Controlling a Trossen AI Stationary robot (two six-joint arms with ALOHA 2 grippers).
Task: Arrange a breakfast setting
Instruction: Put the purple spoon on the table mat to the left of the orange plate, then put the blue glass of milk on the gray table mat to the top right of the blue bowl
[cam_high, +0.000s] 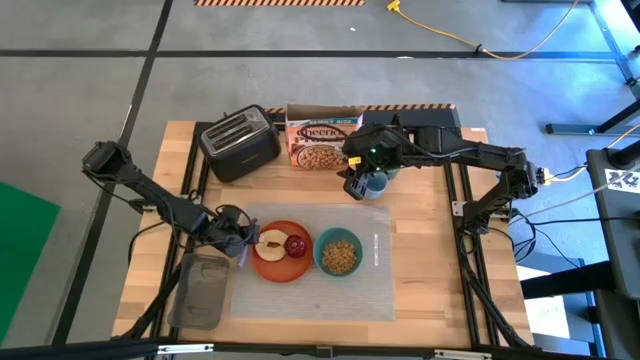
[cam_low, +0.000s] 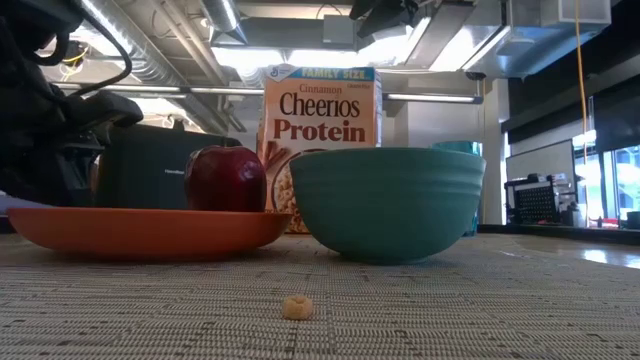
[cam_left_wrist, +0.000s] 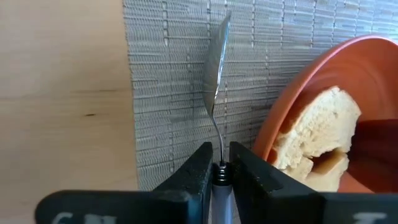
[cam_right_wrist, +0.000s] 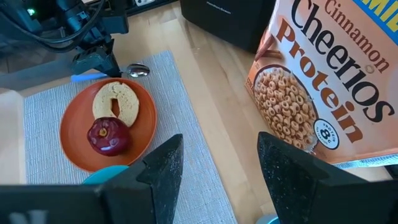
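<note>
left tool (cam_left_wrist: 219, 171) is clamped on spoon (cam_left_wrist: 216, 68), held lengthwise along placemat (cam_left_wrist: 174, 93) edge, plate (cam_left_wrist: 311, 87) just beside; right tool (cam_right_wrist: 217, 168) is held apart.

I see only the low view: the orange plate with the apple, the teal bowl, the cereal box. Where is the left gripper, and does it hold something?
Observer: The left gripper is at the left edge of the plate, shut on a spoon.
Operator: Is the bowl empty?
Observer: No, the bowl holds cereal.
Operator: And the right gripper?
Observer: The right gripper hangs open by the tumbler, in front of the cereal box.
</note>
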